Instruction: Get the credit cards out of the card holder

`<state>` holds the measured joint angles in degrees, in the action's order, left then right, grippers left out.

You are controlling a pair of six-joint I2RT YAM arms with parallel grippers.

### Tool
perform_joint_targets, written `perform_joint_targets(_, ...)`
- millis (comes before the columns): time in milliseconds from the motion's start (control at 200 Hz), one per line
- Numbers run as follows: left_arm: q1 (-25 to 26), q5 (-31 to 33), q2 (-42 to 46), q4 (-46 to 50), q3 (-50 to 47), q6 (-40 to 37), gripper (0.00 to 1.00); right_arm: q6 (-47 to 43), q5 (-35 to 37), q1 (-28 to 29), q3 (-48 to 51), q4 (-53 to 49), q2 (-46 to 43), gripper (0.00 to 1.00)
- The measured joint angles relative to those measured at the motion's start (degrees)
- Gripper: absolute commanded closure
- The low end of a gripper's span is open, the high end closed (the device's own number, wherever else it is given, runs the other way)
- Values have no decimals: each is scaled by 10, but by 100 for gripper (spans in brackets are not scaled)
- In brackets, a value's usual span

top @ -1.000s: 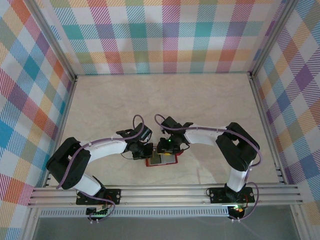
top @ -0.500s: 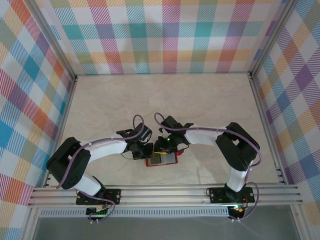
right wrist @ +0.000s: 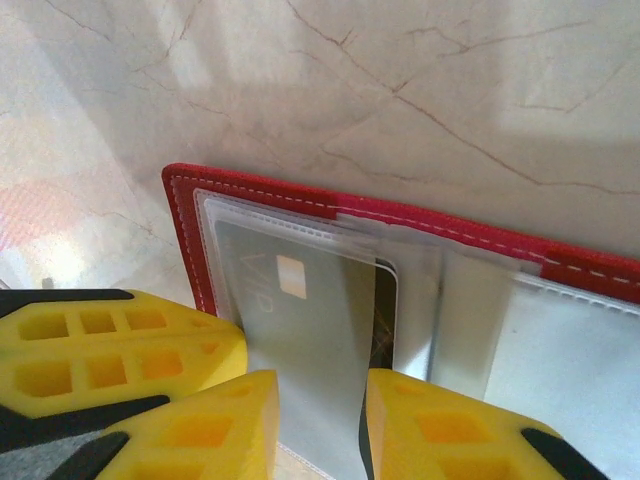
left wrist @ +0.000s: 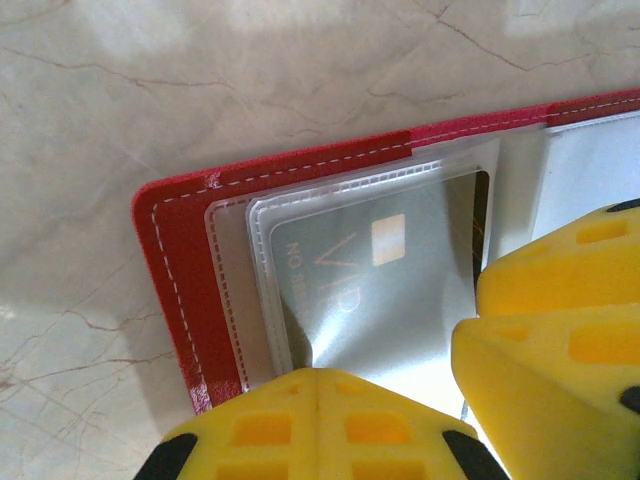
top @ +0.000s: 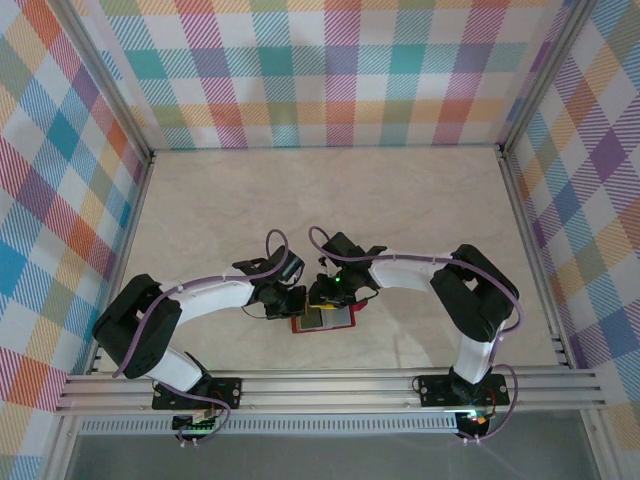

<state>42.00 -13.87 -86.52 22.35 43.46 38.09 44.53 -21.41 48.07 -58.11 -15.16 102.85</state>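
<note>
I'm mid-extraction. My shut left gripper (left wrist: 316, 395) pins the flat red card holder (left wrist: 170, 260) near the marble table's (top: 300, 200) middle. The right gripper (right wrist: 320, 420), jaws parted, rests on the silver-grey plastic card (right wrist: 300, 310); next I'd slide it out.

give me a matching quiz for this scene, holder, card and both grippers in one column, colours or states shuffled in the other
Things:
1. holder
2. card
3. left gripper
4. right gripper

States:
a. jaws apart, over the card
b. red, lying open
c. jaws shut
d. grey, tucked in the holder

Pairs: 1-b, 2-d, 3-c, 4-a
</note>
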Motion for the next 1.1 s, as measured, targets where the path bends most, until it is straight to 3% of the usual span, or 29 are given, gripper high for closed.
perform_joint_targets(1100,0,0,0,0,0,0,98,-3,-29,0,-1,8,9,72)
